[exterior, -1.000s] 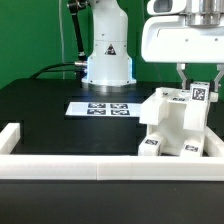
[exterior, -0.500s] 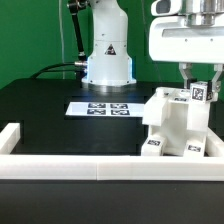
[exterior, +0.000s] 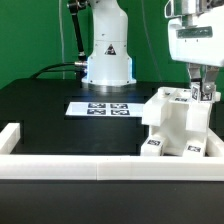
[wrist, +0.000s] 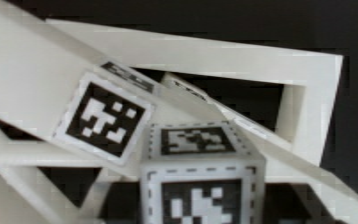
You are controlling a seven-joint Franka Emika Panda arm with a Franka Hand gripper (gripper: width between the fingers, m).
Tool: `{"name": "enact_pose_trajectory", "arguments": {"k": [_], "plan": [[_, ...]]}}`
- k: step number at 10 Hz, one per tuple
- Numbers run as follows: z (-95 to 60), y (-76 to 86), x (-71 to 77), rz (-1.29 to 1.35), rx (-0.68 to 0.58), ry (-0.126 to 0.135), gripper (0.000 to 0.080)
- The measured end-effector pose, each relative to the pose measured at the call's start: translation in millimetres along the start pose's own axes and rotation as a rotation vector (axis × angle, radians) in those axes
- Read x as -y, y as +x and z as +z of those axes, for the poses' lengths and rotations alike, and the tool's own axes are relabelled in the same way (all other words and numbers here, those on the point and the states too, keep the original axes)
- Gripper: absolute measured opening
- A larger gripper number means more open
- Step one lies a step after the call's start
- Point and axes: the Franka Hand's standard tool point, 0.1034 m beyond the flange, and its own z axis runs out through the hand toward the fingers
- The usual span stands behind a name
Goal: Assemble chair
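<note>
The partly built white chair (exterior: pixel 172 128) stands on the black table at the exterior view's right, just behind the front rail. A short tagged chair leg (exterior: pixel 200 101) sticks up from its top. My gripper (exterior: pixel 201 91) comes straight down on that leg and is shut on it, one finger on each side. In the wrist view the leg (wrist: pixel 197 188) fills the middle with its marker tags facing the camera. Behind it lie a tagged slanting panel (wrist: pixel 108 115) and a corner of the white rail on the table. My dark fingertips show at the bottom, on both sides of the leg.
The marker board (exterior: pixel 100 107) lies flat in the table's middle, in front of the robot base (exterior: pixel 107 62). A low white rail (exterior: pixel 90 168) runs along the front edge and turns back at the exterior view's left (exterior: pixel 10 135). Green wall behind.
The hand has turned about its vertical axis on the leg and now looks narrower. The chair and the marker board have stayed in place.
</note>
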Motion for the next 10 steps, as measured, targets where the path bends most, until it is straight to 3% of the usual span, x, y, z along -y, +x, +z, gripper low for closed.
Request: {"name": "enact_pose_trajectory", "arguments": {"k": [3,4,5,6,8,10], "plan": [[0.3,-2.6,0.2,0.165,0.005,0.004,0.0293],[1.0,-2.6,-0.1,0.153,0.005,0.002,0.0491],[1.0,-2.4,0.0,0.109,0.004,0.003,0.0491],[0.7,-2.7,1.0,0.050,0.003,0.004,0.0621],[1.8,-3.6,2.7,-0.144,-0.005,0.019,0.0645],[3.0,-11.3,1.3,-0.350,-0.009,0.016,0.0649]]}}
